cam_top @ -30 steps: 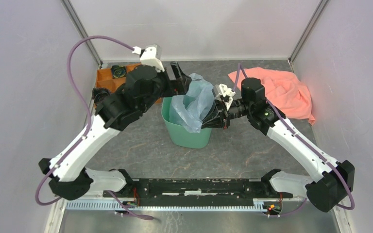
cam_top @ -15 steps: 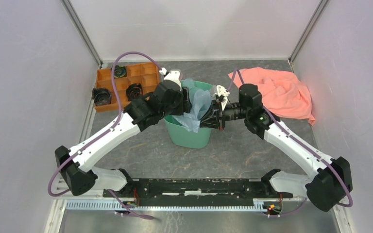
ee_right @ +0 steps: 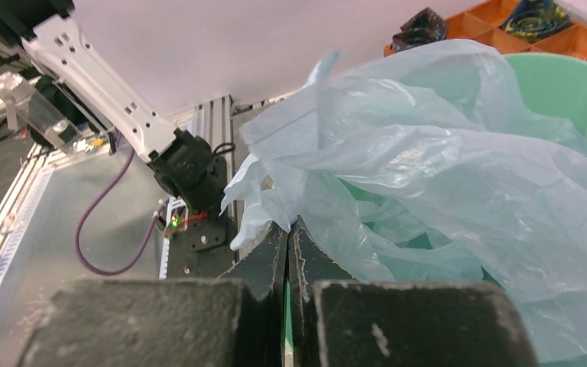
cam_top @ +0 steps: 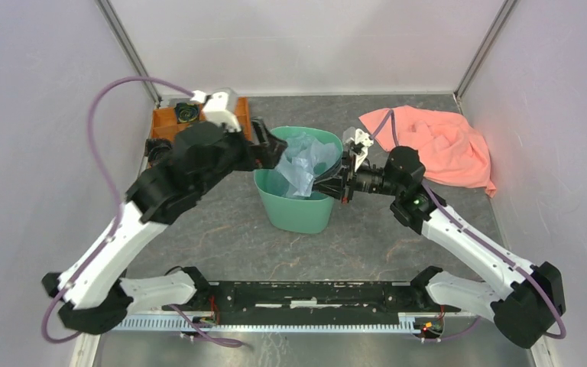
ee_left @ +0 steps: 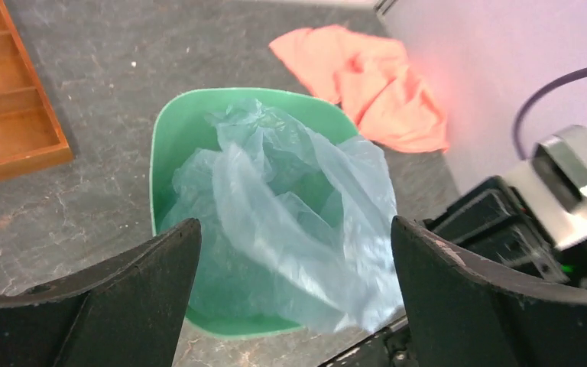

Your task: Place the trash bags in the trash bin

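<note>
**Bag Sits in the Bin, One Claw Clamped on Its Edge**

The trash bag (cam_top: 303,162), thin, crinkled and pale blue-grey, sits mostly inside the mint-green trash bin (cam_top: 294,215) at the middle of the table (cam_top: 374,237). Its loose folds billow above the rim, and one flap spills over the side nearest the right arm. There the right gripper (ee_right: 289,229) reaches in level with the rim, its jaws pressed together on a bunched edge of the plastic. The pinch appears to anchor the film at that side so that it cannot slide away or collapse into the bottom.

The left gripper (ee_left: 294,223) hovers above the bin's far-left side with its jaws spread wide and nothing between them. Its wrist camera looks at a slant into the opening. That suggests it is placed either to catch another part of the bag or to press the puffed folds down.

The bag looks largely in place but not yet settled below the rim. A salmon-pink cloth (cam_top: 443,145) lies well apart on the right, and an orange compartment tray (cam_top: 170,122) sits at the far left. Neither is touched.
</note>
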Available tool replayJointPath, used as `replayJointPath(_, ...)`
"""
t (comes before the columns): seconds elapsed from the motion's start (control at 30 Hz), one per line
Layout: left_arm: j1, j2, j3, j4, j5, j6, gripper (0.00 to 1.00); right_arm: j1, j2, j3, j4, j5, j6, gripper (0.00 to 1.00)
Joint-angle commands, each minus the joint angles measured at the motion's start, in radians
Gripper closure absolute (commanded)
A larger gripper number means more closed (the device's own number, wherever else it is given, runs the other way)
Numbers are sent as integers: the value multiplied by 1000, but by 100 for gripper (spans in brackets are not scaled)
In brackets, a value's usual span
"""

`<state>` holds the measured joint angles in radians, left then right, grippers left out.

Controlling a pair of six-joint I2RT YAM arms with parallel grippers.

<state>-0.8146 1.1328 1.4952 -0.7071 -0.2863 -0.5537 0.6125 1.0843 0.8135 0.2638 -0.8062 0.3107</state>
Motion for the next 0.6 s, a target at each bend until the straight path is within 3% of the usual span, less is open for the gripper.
replayJointPath(0.0,3,-147,-19,-18,-13,-87,0,28,-50,-15,117,117,105,99)
replayJointPath(0.13,3,-273,-164,88,165,-174,4,76,-61,-17,127,187,121,99)
replayJointPath(0.3,3,-256,-255,225,439,-242,8,128,-61,-17,124,255,118,99)
replayJointPath(0.47,3,-207,-257,230,442,-237,18,157,-57,-26,132,298,123,99)
replayJointPath(0.57,3,-177,-259,217,442,-236,32,167,-59,-35,142,322,127,99)
